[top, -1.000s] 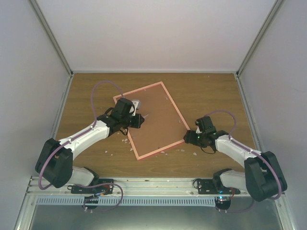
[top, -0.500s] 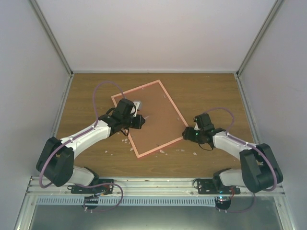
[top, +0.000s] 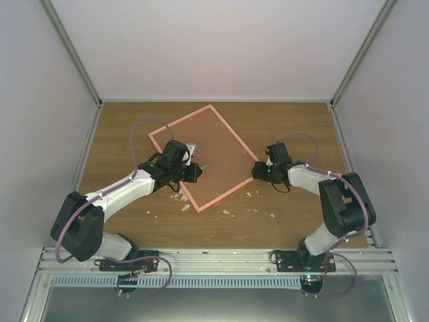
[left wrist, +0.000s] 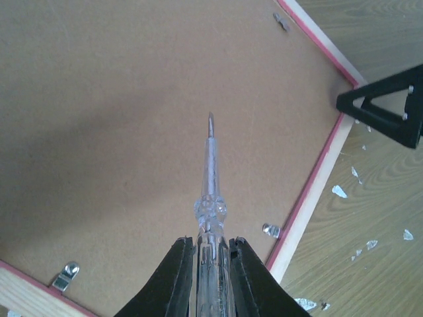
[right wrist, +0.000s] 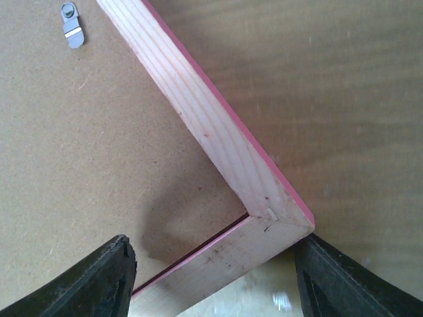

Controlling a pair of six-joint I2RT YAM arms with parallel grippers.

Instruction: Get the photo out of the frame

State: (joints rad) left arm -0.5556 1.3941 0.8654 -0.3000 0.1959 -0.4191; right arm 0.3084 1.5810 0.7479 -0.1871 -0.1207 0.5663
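The pink frame [top: 218, 141] lies face down on the wooden table, its brown backing board [left wrist: 119, 119] up inside a pale pink rim [right wrist: 198, 112]. The photo is hidden under the board. My left gripper [top: 193, 170] hovers over the board's left part, shut on a clear-handled screwdriver [left wrist: 210, 172] whose tip points across the board. My right gripper [top: 259, 172] is open with its fingers astride the frame's right corner [right wrist: 264, 205]. It also shows in the left wrist view [left wrist: 386, 112].
Small metal turn clips sit on the board near the rim [left wrist: 271, 230] [left wrist: 65, 276] [right wrist: 71, 28]. Pale chips litter the table by the frame's near edges [top: 181, 198] [top: 271, 216]. Grey walls close in the table on three sides.
The right gripper has moved left and away with the frame's right corner between its fingers. The frame has slid and turned up-left on the table. The left gripper has barely moved.
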